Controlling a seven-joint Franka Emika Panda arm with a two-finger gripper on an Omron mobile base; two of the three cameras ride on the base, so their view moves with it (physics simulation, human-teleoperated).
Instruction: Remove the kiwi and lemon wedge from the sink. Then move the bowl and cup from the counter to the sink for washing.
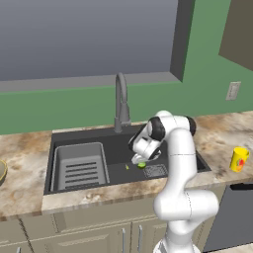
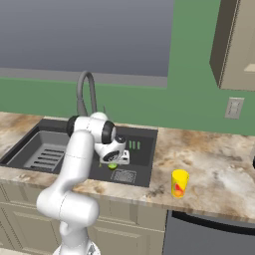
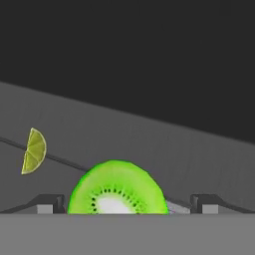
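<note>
Kiwi (image 3: pixel 116 188) centred between the two dark finger tips of the gripper (image 3: pixel 127 203), cut face toward the hand camera, resting on the dark floor of the sink (image 1: pixel 123 173). Jaws spread wide, one tip on either side of the fruit and apart from it; nothing pinched. Seen from the left base camera as a small green spot (image 1: pixel 142 165) directly beneath the lowered hand (image 1: pixel 139 159), just beside the square drain (image 1: pixel 155 171); seen from the right base camera in the same place (image 2: pixel 112 166), under the gripper (image 2: pixel 115 160) and above the drain grille (image 2: pixel 123 176).

Governing relation: fruit straight ahead along the gripper's approach line, roughly midway across the gap, so a short further descent and a closing of the jaws judged sufficient; no sideways correction apparent. No pronounced long axis on the roundish slice, hence little demand on wrist rotation.

Lemon wedge (image 3: pixel 34 151) off to the left in the hand view, well apart from the kiwi and outside the span of the jaws; a pale speck on the basin floor (image 1: pixel 127 167) in the left base view. Risk judged small of catching it in the same grasp.

Cup (image 2: pixel 179 183) upright on the counter (image 2: pixel 209 164) to the right of the sink, not yet moved. Ribbed rack insert (image 1: pixel 79 167) in the left part of the basin, faucet (image 1: pixel 120 101) behind.
</note>
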